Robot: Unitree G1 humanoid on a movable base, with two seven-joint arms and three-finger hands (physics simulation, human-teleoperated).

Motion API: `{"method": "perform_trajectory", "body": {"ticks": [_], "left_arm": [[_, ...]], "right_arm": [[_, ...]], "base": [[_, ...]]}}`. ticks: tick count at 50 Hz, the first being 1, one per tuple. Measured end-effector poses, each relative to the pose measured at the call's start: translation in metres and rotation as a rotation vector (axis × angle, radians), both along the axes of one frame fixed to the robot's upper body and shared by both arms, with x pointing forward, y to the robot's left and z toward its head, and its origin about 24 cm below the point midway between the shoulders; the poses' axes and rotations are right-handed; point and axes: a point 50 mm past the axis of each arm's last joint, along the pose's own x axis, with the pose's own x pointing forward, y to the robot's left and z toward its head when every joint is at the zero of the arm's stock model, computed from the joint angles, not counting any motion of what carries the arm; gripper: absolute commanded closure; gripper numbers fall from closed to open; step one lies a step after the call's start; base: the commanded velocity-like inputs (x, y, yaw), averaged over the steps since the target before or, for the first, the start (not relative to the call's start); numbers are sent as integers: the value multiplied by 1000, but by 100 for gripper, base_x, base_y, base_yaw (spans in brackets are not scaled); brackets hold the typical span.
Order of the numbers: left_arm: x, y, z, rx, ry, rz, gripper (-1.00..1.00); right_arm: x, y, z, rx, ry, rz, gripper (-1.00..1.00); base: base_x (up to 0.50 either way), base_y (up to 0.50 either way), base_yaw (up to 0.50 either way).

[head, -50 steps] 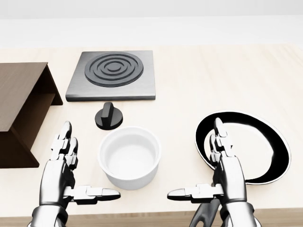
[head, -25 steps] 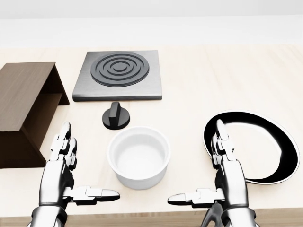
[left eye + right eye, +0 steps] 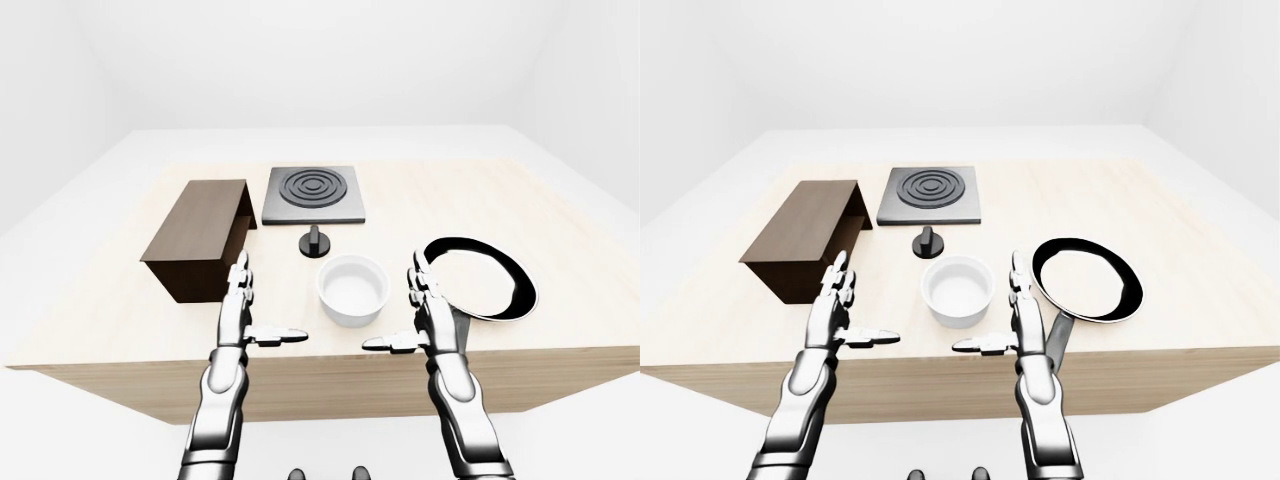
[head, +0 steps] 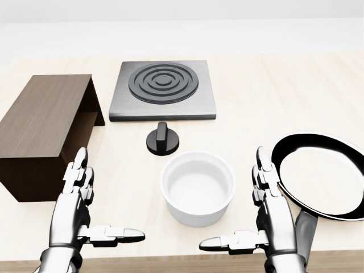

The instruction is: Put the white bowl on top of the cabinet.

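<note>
Nearest the camera in the head view, the left hand (image 4: 77, 213) and the right hand (image 4: 272, 213) are raised over the near edge of the table (image 4: 284, 85), one to each side of the bowl (image 4: 198, 187). Both hands are empty, with their fingers spread apart: the long fingers (image 4: 78, 170) point away from the robot and the thumbs point inward toward each other. Neither hand touches the bowl; each stands near it with bare tabletop between.

The bowl is white, upright and empty, resting on the light wooden table between the two hands. To the right of the bowl, near it but apart, lies a black frying pan (image 4: 321, 182), its rim partly behind the right hand and its handle reaching toward the near edge of the table under that hand.

Just beyond the bowl, slightly to its left, stands a small black knob (image 4: 162, 140) on a round base. Beyond the knob lies a grey square hotplate (image 4: 164, 90) with dark rings on top.

To the left of the bowl, well apart from it, stands the brown wooden cabinet (image 4: 42, 116). Its open side faces the bowl and the hotplate, and its flat top is bare. The bowl is on the table, not on the cabinet.
</note>
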Motion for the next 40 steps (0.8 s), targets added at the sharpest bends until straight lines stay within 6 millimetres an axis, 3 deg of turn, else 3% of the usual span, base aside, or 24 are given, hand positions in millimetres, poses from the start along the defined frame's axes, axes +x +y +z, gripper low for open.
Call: {"method": "perform_trajectory", "body": {"ticks": [21,40], "left_arm": [[6,-18,-9,109,49,-22,-100],[16,-60,11,361,-23,-6,-100]], "right_arm": [[1,-8,5,0,-9,-39,-100],[-1,-22,16,-13,-21,-80,-100]], "base": [[0,0,0],[0,0,0]]}}
